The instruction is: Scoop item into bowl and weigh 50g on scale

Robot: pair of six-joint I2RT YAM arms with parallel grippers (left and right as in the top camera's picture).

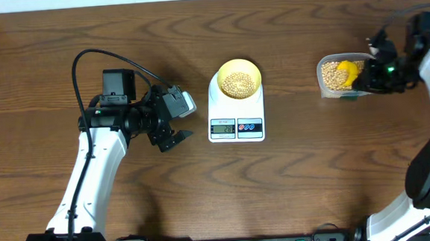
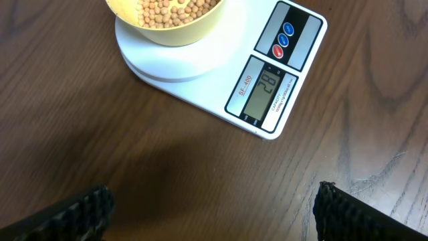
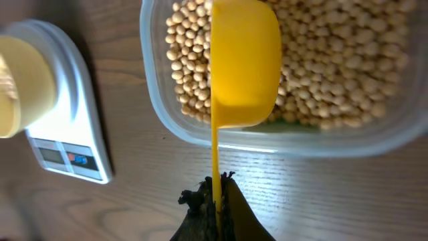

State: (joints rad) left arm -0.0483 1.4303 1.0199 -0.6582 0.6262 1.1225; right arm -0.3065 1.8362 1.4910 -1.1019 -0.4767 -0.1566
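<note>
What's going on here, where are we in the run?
The right gripper is shut on the handle of the yellow scoop, whose head is over the beans in the clear tub, right of the scale. The pale-yellow bowl stands on the scale, partly filled with beans, and the display shows a reading. The left gripper hangs open and empty above the table, left of the scale.

bowl (image 1: pixel 255 67) on scale (image 1: pixel 222 111) | beans (image 1: pixel 239 82) in bowl | tub (image 1: pixel 321 77) right of scale | scoop (image 1: pixel 347 71) and beans in tub
</note>
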